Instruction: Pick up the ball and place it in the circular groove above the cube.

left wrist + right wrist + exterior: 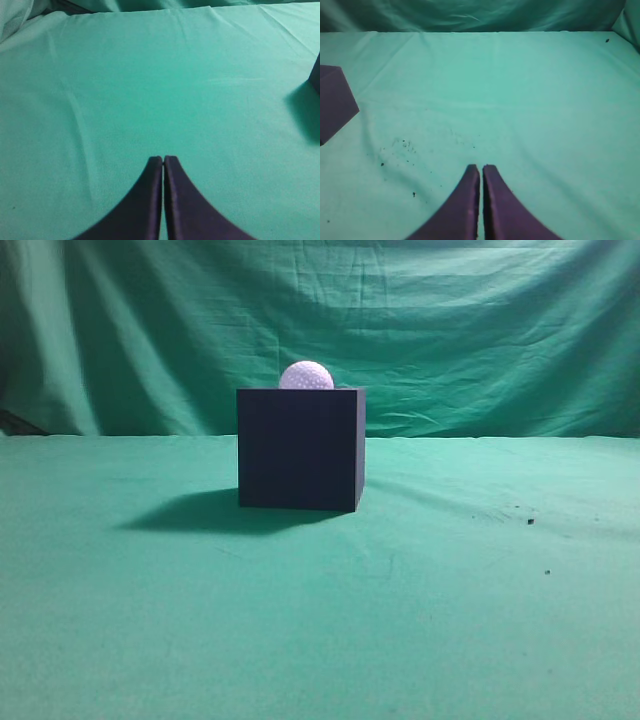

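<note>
Green cloth (320,620) covers the table and hangs as a wrinkled backdrop (480,320) in the exterior view. Near centre stands the cube (300,448), dark navy-black, matte, sharp-edged, w/ 1 front face and a thin sliver of its right side showing. Its shadow (200,512) falls on the cloth to the left. On top sits the ball (306,376), white and dimpled, only its upper part visible above the cube's top edge, so it looks sunk into the top; the groove itself can't be seen from this height. A few dark specks (530,522) lie on the cloth to the right. No arm or gripper shows in this view.

Left wrist view: left gripper (163,159) w/ its 2 dark curved fingers pressed together at the tips, nothing between them, over bare cloth. A dark corner of the cube (316,76) pokes in at the right edge, well apart from the gripper, w/ shadow below it.

Right wrist view: right gripper (481,168) likewise closed tip to tip, holding nothing. Part of the cube (335,102) shows at the left edge, well apart. Dark crumbs (402,147) are scattered on the cloth between cube and gripper.
</note>
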You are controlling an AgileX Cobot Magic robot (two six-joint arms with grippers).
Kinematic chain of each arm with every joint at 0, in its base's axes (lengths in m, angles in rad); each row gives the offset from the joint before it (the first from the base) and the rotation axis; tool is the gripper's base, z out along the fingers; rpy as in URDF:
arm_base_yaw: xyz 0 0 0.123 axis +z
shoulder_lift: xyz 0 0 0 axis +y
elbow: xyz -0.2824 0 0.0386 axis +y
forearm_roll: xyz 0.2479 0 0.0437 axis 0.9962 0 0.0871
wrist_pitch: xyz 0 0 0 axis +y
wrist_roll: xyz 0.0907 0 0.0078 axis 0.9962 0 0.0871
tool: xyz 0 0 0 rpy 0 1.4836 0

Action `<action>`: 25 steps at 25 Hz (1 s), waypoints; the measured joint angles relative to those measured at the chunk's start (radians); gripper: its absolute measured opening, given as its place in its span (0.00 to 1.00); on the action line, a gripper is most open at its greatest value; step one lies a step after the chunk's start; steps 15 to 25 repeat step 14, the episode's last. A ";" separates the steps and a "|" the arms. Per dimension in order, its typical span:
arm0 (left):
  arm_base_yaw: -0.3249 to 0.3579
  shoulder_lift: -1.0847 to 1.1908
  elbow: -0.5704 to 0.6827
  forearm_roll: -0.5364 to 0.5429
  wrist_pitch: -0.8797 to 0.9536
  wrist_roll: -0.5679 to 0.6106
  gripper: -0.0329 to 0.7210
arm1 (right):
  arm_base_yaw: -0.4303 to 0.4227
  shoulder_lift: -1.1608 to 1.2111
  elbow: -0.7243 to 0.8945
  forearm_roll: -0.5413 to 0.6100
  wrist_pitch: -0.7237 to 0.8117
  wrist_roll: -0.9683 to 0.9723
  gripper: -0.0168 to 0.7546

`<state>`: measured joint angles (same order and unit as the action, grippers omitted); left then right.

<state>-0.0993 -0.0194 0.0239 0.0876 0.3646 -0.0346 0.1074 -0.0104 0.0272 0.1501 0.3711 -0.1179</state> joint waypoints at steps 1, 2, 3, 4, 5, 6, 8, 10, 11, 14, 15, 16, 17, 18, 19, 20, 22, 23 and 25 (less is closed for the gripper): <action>0.000 0.000 0.000 0.000 0.000 0.000 0.04 | 0.000 0.000 0.000 0.002 0.002 0.000 0.02; 0.000 0.000 0.000 0.000 0.000 0.000 0.04 | 0.000 0.000 0.000 0.002 0.004 0.000 0.02; 0.000 0.000 0.000 0.000 0.000 0.000 0.04 | 0.000 0.000 0.000 0.004 0.007 0.000 0.02; 0.000 0.000 0.000 0.000 0.000 0.000 0.04 | 0.000 0.000 0.000 0.004 0.008 0.000 0.02; 0.000 0.000 0.000 0.000 0.000 0.000 0.04 | 0.000 0.000 0.000 0.004 0.008 0.000 0.02; 0.000 0.000 0.000 0.000 0.000 0.000 0.04 | 0.000 0.000 0.000 0.004 0.008 0.000 0.02; 0.000 0.000 0.000 0.000 0.000 0.000 0.04 | 0.000 0.000 0.000 0.004 0.008 0.000 0.02; 0.000 0.000 0.000 0.000 0.000 0.000 0.04 | 0.000 0.000 0.000 0.004 0.008 0.000 0.02; 0.000 0.000 0.000 0.000 0.000 0.000 0.04 | 0.000 0.000 0.000 0.004 0.008 0.000 0.02; 0.000 0.000 0.000 0.000 0.000 0.000 0.04 | 0.000 0.000 0.000 0.004 0.008 0.000 0.02; 0.000 0.000 0.000 0.000 0.000 0.000 0.04 | 0.000 0.000 0.000 0.004 0.008 0.000 0.02; 0.000 0.000 0.000 0.000 0.000 0.000 0.04 | 0.000 0.000 0.000 0.004 0.008 0.000 0.02; 0.000 0.000 0.000 0.000 0.000 0.000 0.04 | 0.000 0.000 0.000 0.004 0.008 0.000 0.02; 0.000 0.000 0.000 0.000 0.000 0.000 0.04 | 0.000 0.000 0.000 0.004 0.008 0.000 0.02; 0.000 0.000 0.000 0.000 0.000 0.000 0.04 | 0.000 0.000 0.000 0.004 0.008 0.000 0.02; 0.000 0.000 0.000 0.000 0.000 0.000 0.04 | 0.000 0.000 0.000 0.004 0.008 0.000 0.02; 0.000 0.000 0.000 0.000 0.000 0.000 0.04 | 0.000 0.000 0.000 0.004 0.008 0.000 0.02; 0.000 0.000 0.000 0.000 0.000 0.000 0.04 | 0.000 0.000 0.000 0.004 0.008 0.000 0.02; 0.000 0.000 0.000 0.000 0.000 0.000 0.04 | 0.000 0.000 0.000 0.004 0.008 0.000 0.02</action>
